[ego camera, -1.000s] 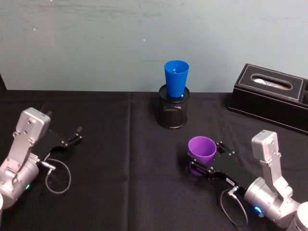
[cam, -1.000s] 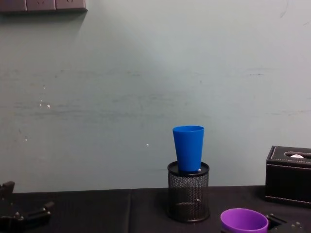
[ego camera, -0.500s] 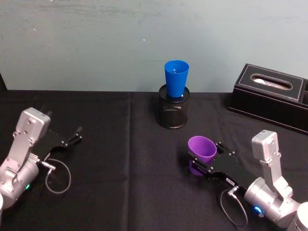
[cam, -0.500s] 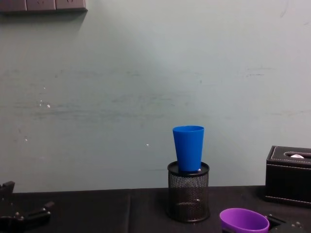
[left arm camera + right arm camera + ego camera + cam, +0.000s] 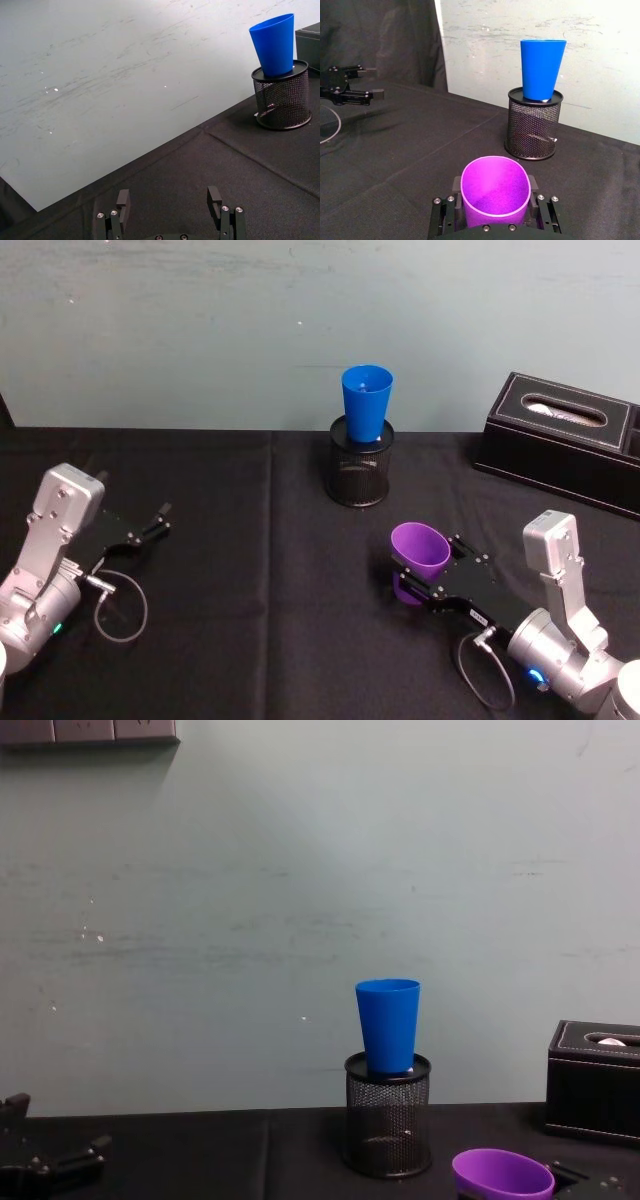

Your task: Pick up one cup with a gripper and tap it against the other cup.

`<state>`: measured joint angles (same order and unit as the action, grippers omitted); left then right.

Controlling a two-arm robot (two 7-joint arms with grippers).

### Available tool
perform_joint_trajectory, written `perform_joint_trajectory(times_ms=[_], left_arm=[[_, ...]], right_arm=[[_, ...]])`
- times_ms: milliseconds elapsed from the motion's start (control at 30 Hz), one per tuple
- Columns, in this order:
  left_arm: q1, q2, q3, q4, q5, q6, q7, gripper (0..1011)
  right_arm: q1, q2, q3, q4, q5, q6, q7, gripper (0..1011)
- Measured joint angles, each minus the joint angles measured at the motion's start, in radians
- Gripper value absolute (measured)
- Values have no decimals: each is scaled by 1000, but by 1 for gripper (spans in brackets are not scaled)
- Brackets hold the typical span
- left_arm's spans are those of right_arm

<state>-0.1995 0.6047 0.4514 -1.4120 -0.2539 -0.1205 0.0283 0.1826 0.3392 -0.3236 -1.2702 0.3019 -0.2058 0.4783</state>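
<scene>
The purple cup [image 5: 418,550] sits between the jaws of my right gripper [image 5: 428,562], which is shut on it low over the black cloth at the front right. The cup leans a little to the right, and its open mouth [image 5: 495,192] faces up and forward. The blue cup [image 5: 366,403] stands upright on a black wire-mesh pen holder [image 5: 359,474] at the back centre, well apart from the purple one. The chest view has the blue cup [image 5: 388,1025] above the holder [image 5: 388,1125] and the purple rim [image 5: 503,1175] at the lower right. My left gripper [image 5: 160,520] rests open at the left.
A black tissue box [image 5: 565,440] stands at the back right by the wall. A grey cable loop [image 5: 120,605] lies beside the left arm. Bare black cloth [image 5: 280,570] stretches between the two arms and in front of the holder.
The purple cup has tipped slightly to the right in the right gripper since a second ago. The left arm and the blue cup have stayed still.
</scene>
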Motion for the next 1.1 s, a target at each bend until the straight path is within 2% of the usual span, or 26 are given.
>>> perform_joint_trajectory(times_ms=[900,1100], left_arm=[[0,0,0,0,0,0,0,1011],[0,0,0,0,0,0,0,1011]], right_arm=[[0,0,0,0,0,0,0,731],[-8,5,5,-37,12,14,-1,731]])
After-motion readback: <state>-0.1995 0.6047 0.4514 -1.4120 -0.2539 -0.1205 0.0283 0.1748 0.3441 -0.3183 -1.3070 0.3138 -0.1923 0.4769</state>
